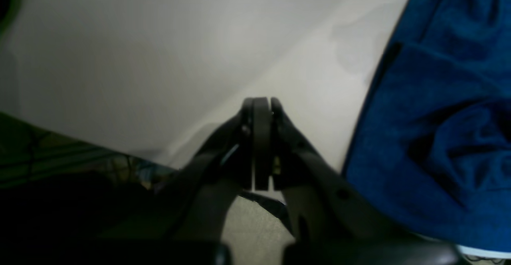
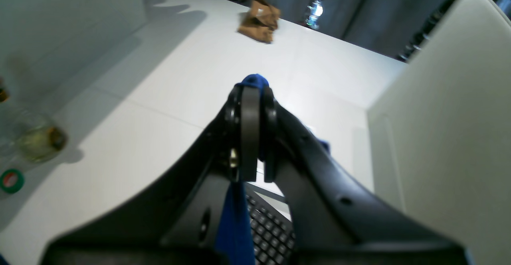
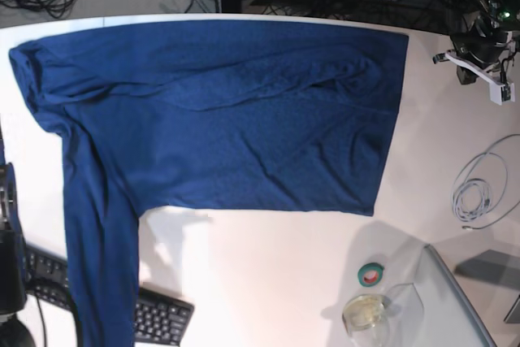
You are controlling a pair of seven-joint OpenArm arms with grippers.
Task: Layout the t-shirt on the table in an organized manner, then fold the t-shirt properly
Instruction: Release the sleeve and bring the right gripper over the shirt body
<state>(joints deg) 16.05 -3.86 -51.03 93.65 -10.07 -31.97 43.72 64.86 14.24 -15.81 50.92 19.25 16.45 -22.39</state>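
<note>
A: What is hidden or hard to make out?

B: In the base view the right arm is only a dark shape at the left border, and the left arm is at the upper right of that view. A strip of the shirt (image 3: 219,111) runs down past the bottom border, so its end is cut off, and it covers part of a keyboard (image 3: 158,317). The left wrist view is dim and blurred along its lower left.

A: How much open room is there, and where are the edges?

B: The white bench (image 3: 268,274) is bare below the shirt's lower hem. Its far edge runs just behind the shirt's top. At lower right sit a roll of tape (image 3: 371,275) and a glass jar (image 3: 365,312) by a grey panel; a coiled cable (image 3: 479,188) lies at the right.

A: And the shirt?

B: Dark navy, plain, spread wide across the far half of the bench, with creases across its upper middle.

A: The end effectors?

B: The left end effector (image 1: 261,103) is closed on nothing, over bare bench beside the shirt. The right end effector (image 2: 252,91) is clamped on blue shirt fabric, which sticks out at its tip and hangs below.
</note>
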